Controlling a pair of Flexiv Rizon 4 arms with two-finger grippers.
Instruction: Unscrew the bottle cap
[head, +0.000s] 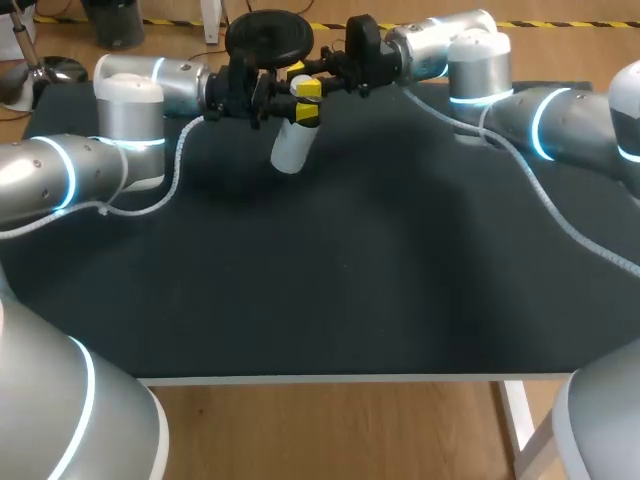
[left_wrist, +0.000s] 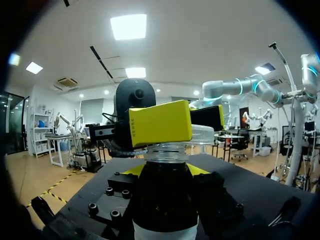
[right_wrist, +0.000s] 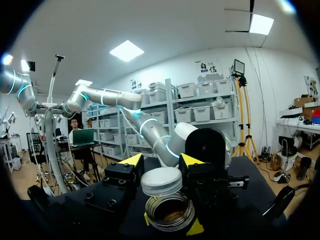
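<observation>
**Item 1, right gripper (right_wrist: 162, 162).** Clenched on the cap (right_wrist: 161, 181), with one yellow-tipped finger on each side of its ribbed white rim. The cap stands clear of the neck and a little to one side. I judge the thread has run out and the unscrewing is done in substance.

**Item 2, left gripper (left_wrist: 165, 170).** Clamped on the bottle (left_wrist: 165, 200) at the shoulder, just under the neck, with fingers on two sides. I judge the grip is placed there to stop the body turning against the twist, and to leave the neck free for my other arm.

**Item 3, bottle.** Held over the far middle of the table (head: 350, 280), tilted, with its base toward the near side and its mouth toward the right gripper. Whether the base touches the dark surface, I cannot tell. It has a dark body above a white label. The mouth is open and the threads are bare.

**Item 4, contents.** The inside looks brownish at the mouth. Whether that is liquid, and how much, I cannot tell. With the bottle tilted and uncapped, I would count spilling a risk.
</observation>
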